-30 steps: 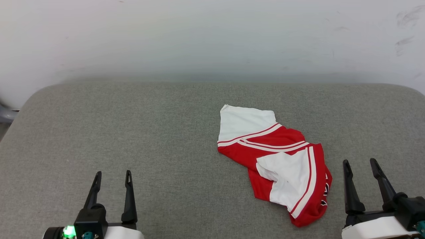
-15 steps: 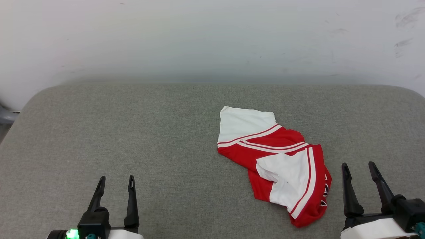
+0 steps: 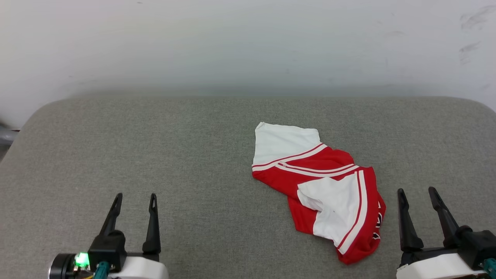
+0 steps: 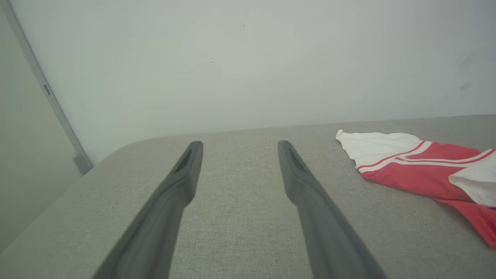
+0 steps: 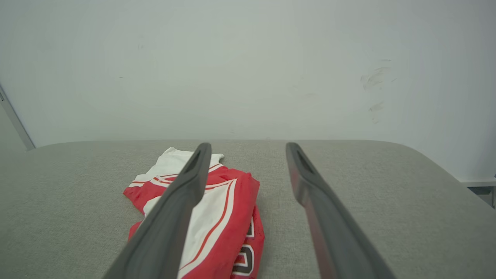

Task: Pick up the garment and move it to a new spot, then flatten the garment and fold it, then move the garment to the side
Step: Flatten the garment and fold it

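The garment [image 3: 317,190] was seen lying crumpled on the grey fabric-covered bench [image 3: 155,147], right of the middle in the head view and nearer the front edge than the pale wall [image 3: 232,46] behind. It was bunched rather than spread. One white sleeve [image 3: 285,143] was turned toward the wall, and a second white panel [image 3: 337,205], edged with red-and-white stripes, was folded over the red body. A little black, white-outlined lettering [image 5: 244,263] was exposed along the edge nearest the robot's right side. The left end effector [image 3: 135,196] was held at the lower left of the head view, its two dark fingers [image 3: 152,221] spread wide with nothing between them but bare bench. It was well apart from the garment, which was seen off to the right in the left wrist view. A green light [image 3: 81,259] was lit on the wrist behind it. The right end effector [image 3: 416,190] was held at the lower right, just beside the garment's right edge but not touching it, its fingers likewise parted wide and nothing gripped. In the right wrist view the garment was seen below and to the left of the fingers, partly hidden behind the left-hand finger, while the gap between the fingers was taken up by part of the red body, bare bench and wall. The fingertips were not resting on the bench but held above it.
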{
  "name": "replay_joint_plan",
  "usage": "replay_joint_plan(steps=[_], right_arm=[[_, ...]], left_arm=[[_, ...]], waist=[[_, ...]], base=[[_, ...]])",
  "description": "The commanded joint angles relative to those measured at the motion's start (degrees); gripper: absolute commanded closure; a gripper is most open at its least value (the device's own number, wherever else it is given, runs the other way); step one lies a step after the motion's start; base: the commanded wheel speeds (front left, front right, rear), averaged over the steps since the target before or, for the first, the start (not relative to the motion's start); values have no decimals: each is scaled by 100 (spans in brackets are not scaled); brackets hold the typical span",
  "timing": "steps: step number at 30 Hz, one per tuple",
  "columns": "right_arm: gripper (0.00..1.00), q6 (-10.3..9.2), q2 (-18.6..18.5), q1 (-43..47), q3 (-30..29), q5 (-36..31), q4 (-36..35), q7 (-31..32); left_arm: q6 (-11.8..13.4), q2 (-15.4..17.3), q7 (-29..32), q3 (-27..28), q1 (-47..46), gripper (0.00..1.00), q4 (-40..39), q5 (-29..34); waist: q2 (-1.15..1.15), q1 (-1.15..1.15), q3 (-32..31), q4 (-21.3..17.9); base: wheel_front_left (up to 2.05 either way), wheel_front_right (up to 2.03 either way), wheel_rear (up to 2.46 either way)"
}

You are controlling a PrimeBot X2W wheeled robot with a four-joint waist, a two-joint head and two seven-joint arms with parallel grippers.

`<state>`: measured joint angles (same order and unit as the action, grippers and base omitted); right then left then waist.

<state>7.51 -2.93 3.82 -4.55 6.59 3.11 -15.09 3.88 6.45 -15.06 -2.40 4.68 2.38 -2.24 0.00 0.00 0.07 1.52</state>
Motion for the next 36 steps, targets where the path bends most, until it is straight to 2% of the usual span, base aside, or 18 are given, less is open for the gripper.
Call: replay_joint_plan(steps=[1, 4, 11, 14, 17, 21, 29, 32, 36], right_arm=[[0, -4, 10, -83, 32, -11, -38, -12], [0, -4, 10, -144, 51, -20, -58, -12], [0, -4, 11, -466, 120, -20, -257, -12], [0, -4, 10, -624, 164, -7, -357, -12], [0, -4, 11, -787, 197, 1, -457, -12], [0, -4, 11, -1010, 219, -2, -622, -12], [0, -4, 11, -1303, 246, 65, -772, -12], [0, -4, 11, -1399, 252, 103, -799, -12], [0, -4, 11, -1539, 286, 150, -833, -12]], left_arm=[[-114, 77, -17, 7, -259, 0, 11, 32], [-259, 177, -16, -12, -539, 0, 56, 45], [-909, 629, -16, -126, -2078, 0, 482, -97], [-1051, 821, -9, -287, -2811, 0, 868, -303], [-1122, 1085, 315, -689, -3603, 0, 1284, -502], [-1124, 1505, 1157, -1542, -4613, 0, 1587, -1138], [-1124, 2308, 3412, -3179, -6223, 0, 1938, -2833], [-1124, 2505, 4237, -3723, -6631, 0, 2011, -3387], [-1124, 2731, 4964, -4293, -7030, 0, 2129, -3911]], waist=[[0, 0, 47, -50], [0, 0, 101, -110], [0, 0, 580, -473], [0, 0, 858, -679], [0, 0, 1137, -867], [0, 0, 1552, -1141], [0, 0, 2266, -1518], [0, 0, 2475, -1615], [0, 0, 2704, -1729]], base=[[0, 0, 0], [0, 0, 0], [0, 0, 0], [0, 0, 0], [0, 0, 0], [0, 0, 0], [0, 0, 0], [0, 0, 0], [0, 0, 0]])
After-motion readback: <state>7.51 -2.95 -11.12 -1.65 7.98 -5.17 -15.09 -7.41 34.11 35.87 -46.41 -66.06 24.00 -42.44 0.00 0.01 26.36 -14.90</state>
